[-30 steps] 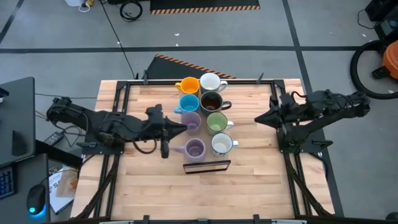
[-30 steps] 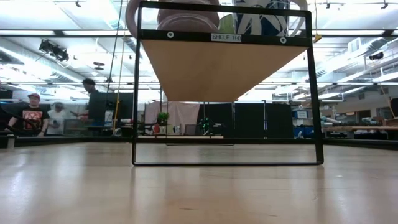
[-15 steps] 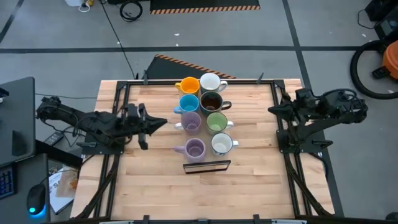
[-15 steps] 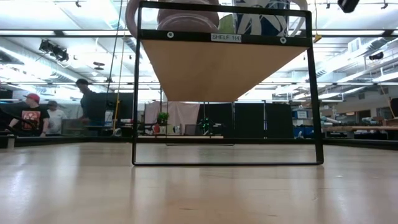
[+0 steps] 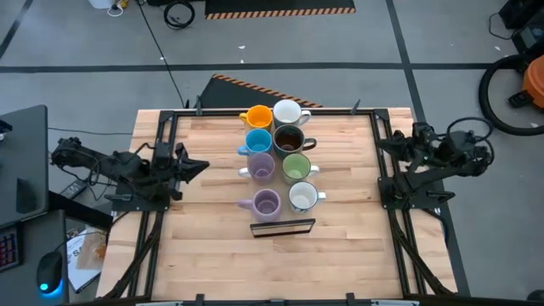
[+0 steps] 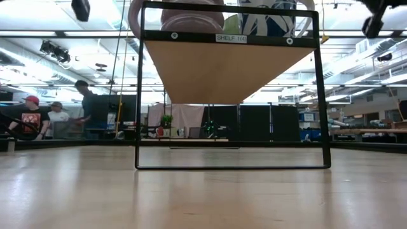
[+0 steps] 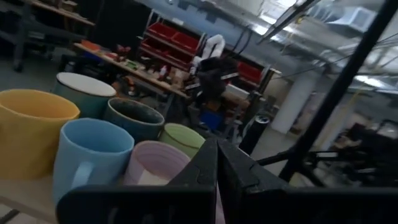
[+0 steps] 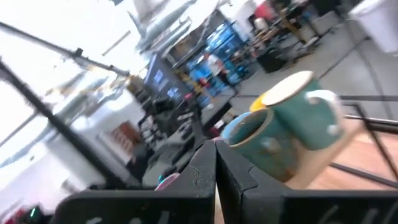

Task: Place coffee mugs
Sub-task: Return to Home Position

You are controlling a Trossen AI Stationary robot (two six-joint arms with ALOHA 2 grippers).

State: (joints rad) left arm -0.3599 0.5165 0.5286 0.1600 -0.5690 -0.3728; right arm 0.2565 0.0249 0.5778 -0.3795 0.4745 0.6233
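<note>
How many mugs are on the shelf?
8, in two columns. Left column: orange mug, blue mug, lavender mug, second lavender mug. Right column: white mug, brown mug, green mug, second white mug. None seems hidden.

Left row, far to near: orange mug (image 5: 257,116), blue mug (image 5: 258,140), far lavender mug (image 5: 260,166), near lavender mug (image 5: 267,203). Right row: far white mug (image 5: 287,111), dark brown mug (image 5: 289,138), green mug (image 5: 296,167), near white mug (image 5: 303,196). The table (image 5: 204,246) is pale wood planks.
</note>
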